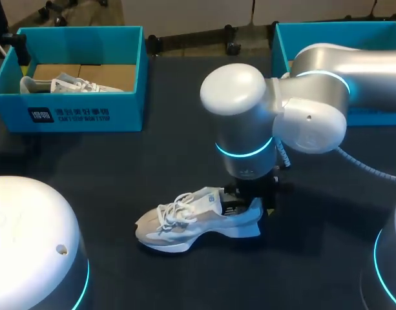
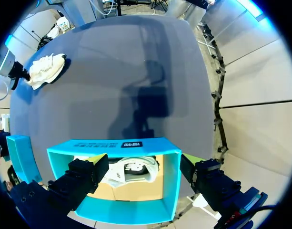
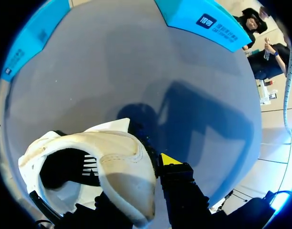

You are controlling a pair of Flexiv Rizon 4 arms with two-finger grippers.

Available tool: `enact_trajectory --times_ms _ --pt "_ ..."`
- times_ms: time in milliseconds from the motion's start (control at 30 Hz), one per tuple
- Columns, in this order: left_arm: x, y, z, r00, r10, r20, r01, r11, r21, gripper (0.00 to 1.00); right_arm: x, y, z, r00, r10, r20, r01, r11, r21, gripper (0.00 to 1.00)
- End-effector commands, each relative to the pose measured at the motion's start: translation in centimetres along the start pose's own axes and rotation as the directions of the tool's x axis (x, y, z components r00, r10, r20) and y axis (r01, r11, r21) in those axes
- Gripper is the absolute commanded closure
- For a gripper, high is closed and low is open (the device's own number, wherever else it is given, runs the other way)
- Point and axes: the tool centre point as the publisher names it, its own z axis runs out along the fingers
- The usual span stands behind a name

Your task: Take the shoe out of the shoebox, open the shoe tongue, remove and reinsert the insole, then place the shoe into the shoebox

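The white shoe (image 1: 185, 223) stands in the middle of the table (image 1: 185, 148), well apart from the blue shoebox (image 1: 81, 116). It seems light, soft above, firmer at the heel, so the heel is the good hold. The right gripper (image 1: 249, 205) pinches it there; the left gripper (image 2: 143, 166) hangs over the shoebox, its 2 fingers apart, empty

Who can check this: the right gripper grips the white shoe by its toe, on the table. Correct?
No. The right gripper grips the white shoe by its heel, not its toe, on the table. The head view shows it.
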Motion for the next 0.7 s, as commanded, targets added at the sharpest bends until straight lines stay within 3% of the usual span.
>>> enact_trajectory --times_ms 33,400,633,667,700 --pt "0.0 -0.2 0.0 1.000 0.001 -0.002 -0.001 1.000 -0.004 0.00 0.9 -0.3 0.5 0.998 0.052 0.025 -0.052 0.999 -0.004 1.00" --pt "0.0 -0.2 0.0 1.000 0.001 -0.002 -0.001 1.000 -0.004 0.00 1.0 -0.4 1.9 0.999 0.037 0.023 -0.037 0.999 -0.001 1.00" --pt "0.0 -0.2 0.0 1.000 0.001 -0.002 -0.001 1.000 -0.004 0.00 0.8 -0.2 2.4 0.999 0.009 -0.032 -0.009 1.000 -0.001 1.00" --pt "0.0 -0.2 0.0 1.000 0.001 -0.002 -0.001 1.000 -0.004 0.00 0.8 -0.2 2.4 0.999 0.008 -0.032 -0.008 1.000 0.000 0.95" --pt "0.0 -0.2 0.0 1.000 0.001 -0.002 -0.001 1.000 -0.004 0.00 0.8 -0.2 2.4 0.999 0.003 -0.042 -0.003 1.000 -0.004 0.76"
